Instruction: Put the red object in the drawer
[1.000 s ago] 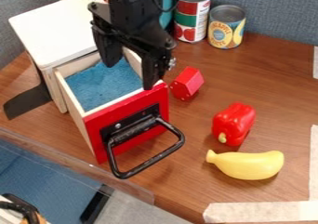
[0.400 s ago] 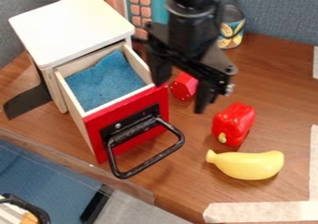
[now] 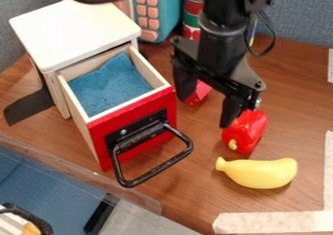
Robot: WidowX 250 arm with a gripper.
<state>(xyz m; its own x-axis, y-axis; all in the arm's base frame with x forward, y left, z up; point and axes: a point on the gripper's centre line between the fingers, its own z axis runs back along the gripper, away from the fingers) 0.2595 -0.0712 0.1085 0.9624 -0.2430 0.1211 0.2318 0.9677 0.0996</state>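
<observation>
Site: robotics lab, by appearance — black robot arm (image 3: 224, 46) over wood-grain table (image 3: 296, 102); pale tape strips (image 3: 280, 222) laid toward its near edge; toy banana (image 3: 260, 174) as prop; grey-blue partition (image 3: 302, 14) behind far edge.

The drawer front (image 3: 133, 131) is red, the banana (image 3: 260, 173) yellow (its handle (image 3: 153, 173) black).

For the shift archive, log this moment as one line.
drawer: open, blue lining inside | gripper: open, above table | red block: on table beside drawer | pepper: on table
</observation>
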